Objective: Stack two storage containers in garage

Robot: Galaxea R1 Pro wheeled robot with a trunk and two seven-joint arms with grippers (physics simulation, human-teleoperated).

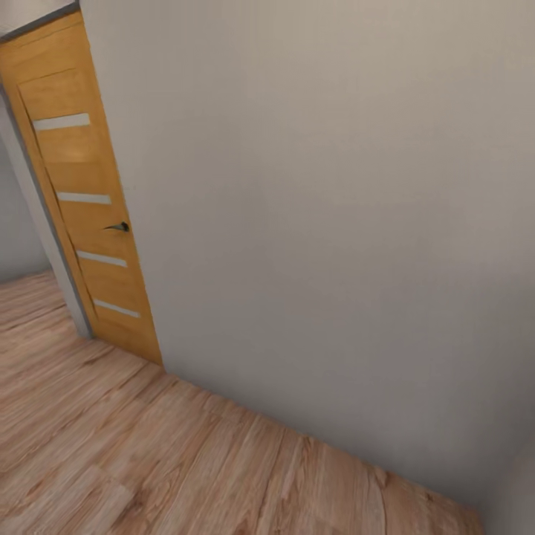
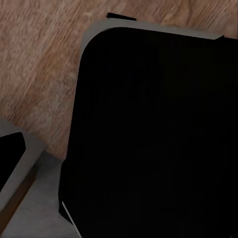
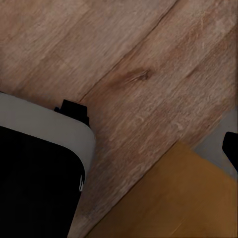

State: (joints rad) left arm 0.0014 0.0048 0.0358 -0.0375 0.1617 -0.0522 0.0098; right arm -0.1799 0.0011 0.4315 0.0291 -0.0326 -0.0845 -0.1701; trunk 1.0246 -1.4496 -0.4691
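One wooden door [image 1: 85, 200] stands at ten o'clock; end effector states cannot be told; turning risks clipping the wall [image 1: 334, 223].

The head camera, tilted, looks down at a grey wall [image 1: 334, 223] and wooden door [image 1: 89, 200]. Both wrist cameras face down close over the wood-plank floor [image 3: 148, 74], which all views share.

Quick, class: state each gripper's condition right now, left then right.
Left gripper: cannot be told.
Right gripper: cannot be told.
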